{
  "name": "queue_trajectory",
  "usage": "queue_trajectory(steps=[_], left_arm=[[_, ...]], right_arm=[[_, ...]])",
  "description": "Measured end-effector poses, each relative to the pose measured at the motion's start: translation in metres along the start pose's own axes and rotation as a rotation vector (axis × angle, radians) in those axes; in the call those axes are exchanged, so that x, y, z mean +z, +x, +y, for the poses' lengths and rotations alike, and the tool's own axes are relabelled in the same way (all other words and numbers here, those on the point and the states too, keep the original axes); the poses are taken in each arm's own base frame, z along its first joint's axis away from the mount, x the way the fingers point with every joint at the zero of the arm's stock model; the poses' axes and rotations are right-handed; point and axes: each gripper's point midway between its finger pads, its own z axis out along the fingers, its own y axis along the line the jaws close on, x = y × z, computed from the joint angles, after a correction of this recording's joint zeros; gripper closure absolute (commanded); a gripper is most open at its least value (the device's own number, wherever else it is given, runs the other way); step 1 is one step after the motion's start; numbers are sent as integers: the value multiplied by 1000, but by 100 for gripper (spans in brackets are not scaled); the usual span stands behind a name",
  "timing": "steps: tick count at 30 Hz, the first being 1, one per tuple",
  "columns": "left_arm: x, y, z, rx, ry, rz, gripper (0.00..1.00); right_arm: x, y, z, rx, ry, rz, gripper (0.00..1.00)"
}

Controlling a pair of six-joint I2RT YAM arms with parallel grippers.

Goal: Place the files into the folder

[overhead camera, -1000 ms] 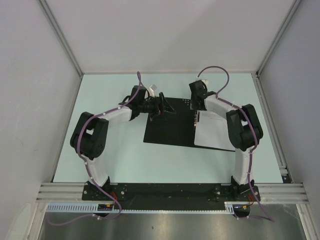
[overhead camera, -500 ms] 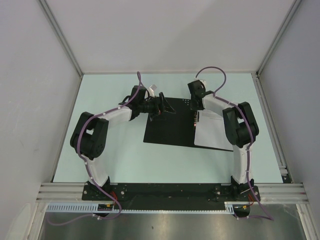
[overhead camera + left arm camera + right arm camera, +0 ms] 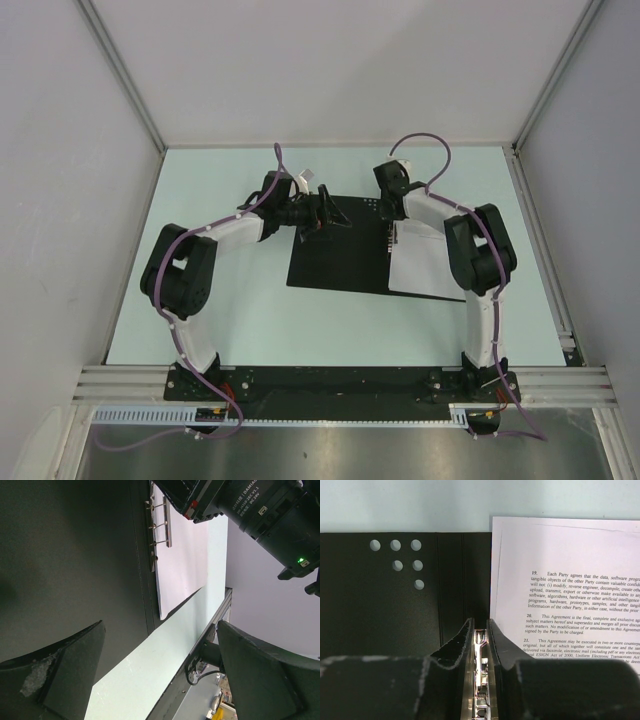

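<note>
The folder (image 3: pixel 335 255) lies open on the table, black inside up. The files (image 3: pixel 425 270), white sheets with printed text, lie on its right half beside the metal spine clip (image 3: pixel 480 645). My right gripper (image 3: pixel 392 215) points down at the spine's far end. In the right wrist view its jaws (image 3: pixel 479 625) are nearly together with the clip's metal between them, and the files (image 3: pixel 560 565) lie just to the right. My left gripper (image 3: pixel 322 218) is open and empty over the far edge of the folder's left half (image 3: pixel 75 555).
Pale green table (image 3: pixel 230 300) inside grey walls. Small white object (image 3: pixel 305 180) near the left wrist at the back. In the left wrist view the right arm (image 3: pixel 260 510) is close above the clip (image 3: pixel 160 520). Punched holes (image 3: pixel 397 555) in the folder's far part.
The right arm's elbow has shifted slightly left and its gripper has edged a little along the spine. The left arm has not moved.
</note>
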Motion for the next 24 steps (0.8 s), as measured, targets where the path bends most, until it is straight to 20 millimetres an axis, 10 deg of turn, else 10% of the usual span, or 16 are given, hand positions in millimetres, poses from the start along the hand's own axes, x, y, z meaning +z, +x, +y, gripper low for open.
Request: queue_trajectory(steps=[24], left_arm=[[0, 2, 2, -5, -4, 3, 0]], right_arm=[[-65, 6, 5, -7, -1, -57, 100]])
